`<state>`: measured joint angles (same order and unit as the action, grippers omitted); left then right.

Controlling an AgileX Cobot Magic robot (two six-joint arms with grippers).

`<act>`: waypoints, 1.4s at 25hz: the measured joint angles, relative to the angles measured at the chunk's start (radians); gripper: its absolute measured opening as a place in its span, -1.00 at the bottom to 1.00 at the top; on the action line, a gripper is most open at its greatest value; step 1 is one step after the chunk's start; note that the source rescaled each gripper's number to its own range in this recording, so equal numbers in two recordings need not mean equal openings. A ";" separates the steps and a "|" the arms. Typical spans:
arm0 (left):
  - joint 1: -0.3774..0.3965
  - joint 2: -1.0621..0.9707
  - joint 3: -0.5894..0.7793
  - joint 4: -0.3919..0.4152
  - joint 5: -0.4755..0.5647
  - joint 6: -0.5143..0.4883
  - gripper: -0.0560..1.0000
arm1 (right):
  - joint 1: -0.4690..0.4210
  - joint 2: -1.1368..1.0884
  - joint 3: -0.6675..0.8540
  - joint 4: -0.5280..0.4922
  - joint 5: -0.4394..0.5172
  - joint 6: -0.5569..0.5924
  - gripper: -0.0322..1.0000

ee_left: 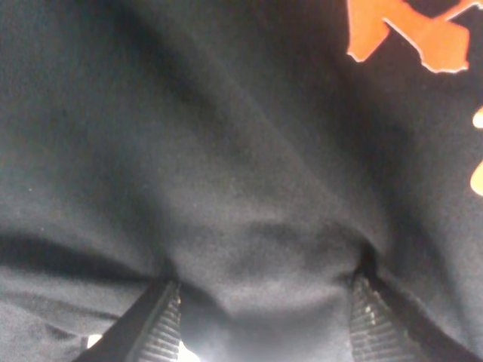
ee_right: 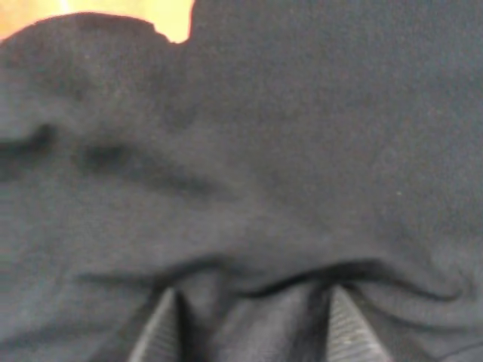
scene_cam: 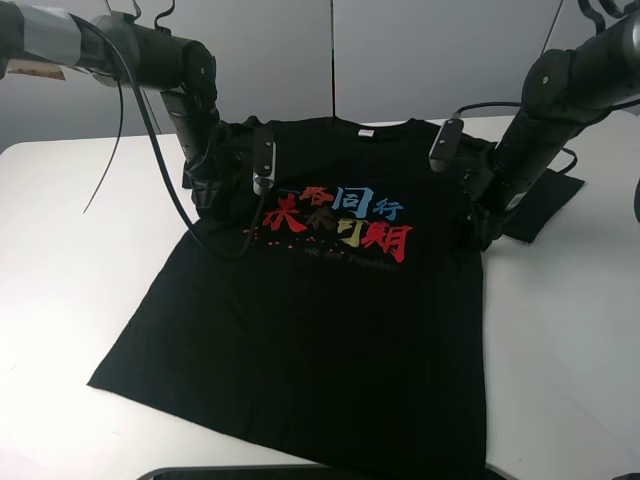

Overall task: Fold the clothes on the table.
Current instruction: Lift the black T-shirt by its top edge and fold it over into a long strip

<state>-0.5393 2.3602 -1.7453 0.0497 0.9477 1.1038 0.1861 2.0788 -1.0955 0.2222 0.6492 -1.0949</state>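
While unfolded on white desk: black printed cotton T-shirt, every fold left.
Left end effector: spread apart.
Right end effector: spread apart.

Pretty much all soft black cotton T-shirt fabric here, with a fold bunched between the right gripper's spread ribbed fingers.
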 joint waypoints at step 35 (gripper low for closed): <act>-0.031 0.000 0.000 0.064 0.043 0.045 0.32 | 0.000 0.004 -0.009 0.004 0.047 0.034 -0.93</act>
<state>-0.5703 2.3602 -1.7453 0.1141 0.9904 1.1488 0.1861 2.0826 -1.1043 0.2265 0.6959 -1.0604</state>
